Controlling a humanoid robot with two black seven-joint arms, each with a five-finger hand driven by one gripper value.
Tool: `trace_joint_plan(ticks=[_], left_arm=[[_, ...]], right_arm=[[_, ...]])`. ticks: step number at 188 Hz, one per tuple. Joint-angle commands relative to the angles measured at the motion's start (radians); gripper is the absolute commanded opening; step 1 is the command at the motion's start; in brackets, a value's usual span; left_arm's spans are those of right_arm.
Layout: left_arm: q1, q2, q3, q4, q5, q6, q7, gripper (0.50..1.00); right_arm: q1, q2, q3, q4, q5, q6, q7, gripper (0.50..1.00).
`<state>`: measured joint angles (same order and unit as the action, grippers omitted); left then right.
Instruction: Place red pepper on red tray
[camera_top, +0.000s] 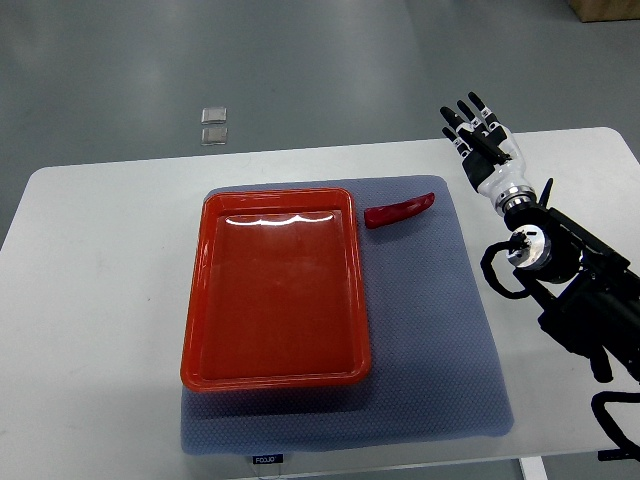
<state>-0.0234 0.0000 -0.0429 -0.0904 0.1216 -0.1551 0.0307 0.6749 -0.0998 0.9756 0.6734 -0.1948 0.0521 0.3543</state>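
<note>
Red pepper (399, 211) lies beside red tray (275, 290); mat label (267, 459) unreadable.

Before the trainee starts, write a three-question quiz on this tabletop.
1. True or false: the red pepper already lies inside the red tray.
2. What lies under both the tray and the pepper? A) a wooden board B) a grey mat C) a towel rack
3. Fill in: the right hand has its fingers ____ and holds nothing.

Key
1. False: the pepper rests on the mat just outside the tray's far right corner.
2. B
3. Spread; the hand hovers to the right of the pepper, apart from it.
</note>
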Motion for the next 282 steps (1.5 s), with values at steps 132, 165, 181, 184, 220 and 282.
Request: trace_joint_plan(ticks=[132,165,181,184,220,282], left_arm=[[-0.001,0.0,-0.002,0.0,0.001,0.0,0.0,1.0],[0.0,0.0,-0.003,0.0,0.0,0.0,0.0,1.0],[-0.001,0.0,-0.005,0.0,0.001,0.0,0.0,1.0],[-0.001,0.0,-0.005,0.0,0.0,0.0,0.0,1.0],[-0.001,0.0,-0.005,0.0,0.0,0.0,0.0,1.0],[-0.003,0.0,-0.005,0.0,0.0,0.0,0.0,1.0]], right_arm=[[0.032,-0.023,0.0,-0.009,-0.002,-0.003,-0.002,0.915],[0.037,-0.023,0.0,-0.018,-0.002,-0.002,-0.002,0.915],[0.042,-0.025,-0.006,-0.021,-0.002,-0.005,-0.002,0.915],[0.042,-0.028,-0.008,-0.02,-0.003,-0.005,-0.002,0.915],[0.051,-0.074,-0.041,-0.014,-0.051,-0.015,-0.002,0.913],[0.186,-0.192,-0.334,0.0,-0.298,0.0,-0.049,0.913]])
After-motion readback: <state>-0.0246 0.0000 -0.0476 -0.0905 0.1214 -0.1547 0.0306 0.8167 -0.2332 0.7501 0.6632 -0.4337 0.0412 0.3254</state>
